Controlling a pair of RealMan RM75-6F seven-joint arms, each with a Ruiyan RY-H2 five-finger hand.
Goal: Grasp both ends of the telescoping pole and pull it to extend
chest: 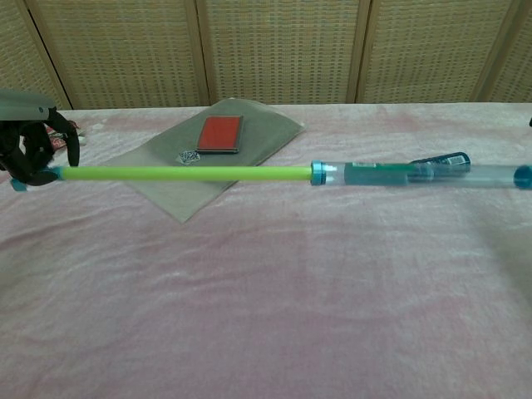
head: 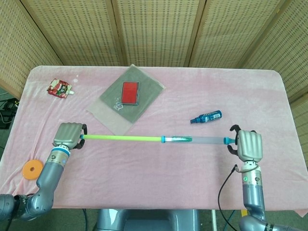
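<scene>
Table: I see the pink cloth-covered table [head: 159, 183] filling both views, with woven screens [head: 154, 29] behind it.
Pole: the telescoping pole [head: 154, 139] lies stretched almost level across the near half of the table, between my two hands; its thin green section [chest: 183, 174] runs from my left, meets a blue collar [chest: 317, 174], then the clear tube [chest: 432, 174] runs on to my right.
Left hand: my left hand [head: 70, 134] holds the green end, fingers wrapped round the tip; the chest view shows dark fingers [chest: 25, 154] curled over it.
Right hand: my right hand [head: 250, 145] sits at the blue cap of the clear end; I see its back only, and its fingers stand spread apart by the cap, so I read it as letting go.
Mat: a grey mat [head: 126, 98] lies beyond the pole, with a red card [head: 130, 92] and a small crumpled wrapper [head: 118, 104] on it.
Spray bottle: a blue bottle [head: 206, 117] lies just beyond the clear tube.
Snack packet: a red packet [head: 59, 88] at the far left.
Disc: an orange ring [head: 32, 169] near my left forearm.
</scene>
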